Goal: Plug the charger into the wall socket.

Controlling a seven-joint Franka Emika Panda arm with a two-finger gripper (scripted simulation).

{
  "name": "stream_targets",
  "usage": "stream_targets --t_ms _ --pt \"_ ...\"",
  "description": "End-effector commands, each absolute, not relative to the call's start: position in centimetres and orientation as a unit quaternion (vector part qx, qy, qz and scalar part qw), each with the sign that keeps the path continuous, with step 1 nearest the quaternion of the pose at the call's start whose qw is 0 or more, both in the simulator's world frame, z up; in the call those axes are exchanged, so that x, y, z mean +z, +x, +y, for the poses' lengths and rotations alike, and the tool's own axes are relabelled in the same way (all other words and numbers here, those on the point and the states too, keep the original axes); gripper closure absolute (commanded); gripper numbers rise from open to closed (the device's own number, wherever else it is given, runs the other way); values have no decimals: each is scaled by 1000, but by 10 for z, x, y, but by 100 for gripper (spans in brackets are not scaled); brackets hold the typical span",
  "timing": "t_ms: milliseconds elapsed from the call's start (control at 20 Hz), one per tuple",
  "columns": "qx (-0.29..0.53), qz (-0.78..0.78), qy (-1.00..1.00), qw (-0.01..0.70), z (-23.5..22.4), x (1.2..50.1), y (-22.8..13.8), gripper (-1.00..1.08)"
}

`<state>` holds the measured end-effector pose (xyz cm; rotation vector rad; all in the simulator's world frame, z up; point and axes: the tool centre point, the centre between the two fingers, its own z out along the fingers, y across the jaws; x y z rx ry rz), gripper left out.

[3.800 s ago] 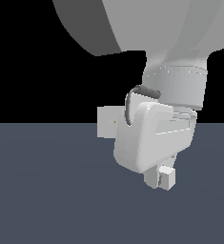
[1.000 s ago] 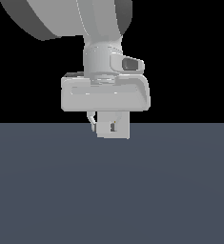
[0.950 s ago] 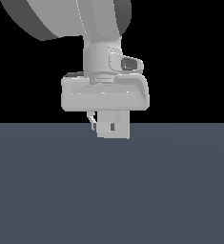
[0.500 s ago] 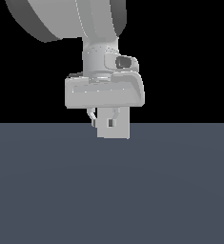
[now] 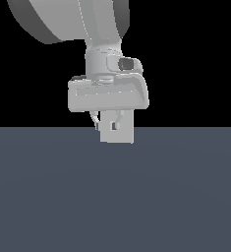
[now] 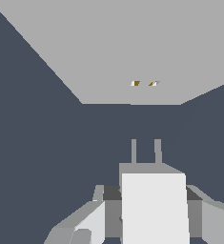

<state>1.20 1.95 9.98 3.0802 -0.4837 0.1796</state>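
Carrying the charger (image 6: pixel 154 205) clamped between its fingers at the lower centre of the wrist frame, the gripper (image 5: pixel 108 122) aims two prongs at the wall socket (image 6: pixel 132 47) filling the upper frame, whose holes sit near-aligned, so a straight, level push seems best.

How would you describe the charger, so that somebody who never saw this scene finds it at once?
Start at the gripper: the charger is the small pale block clamped between its fingers. Two thin prongs stick out of its front end toward the wall socket. The socket is a wide flat plate with two tiny holes, and nothing holds it.
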Motion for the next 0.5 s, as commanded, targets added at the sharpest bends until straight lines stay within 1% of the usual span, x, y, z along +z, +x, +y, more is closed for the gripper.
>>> stream_targets --t_ms 0,450 --pt "58 -155 986 9 19 100 13 108" --pt "57 -155 986 9 12 100 33 108"
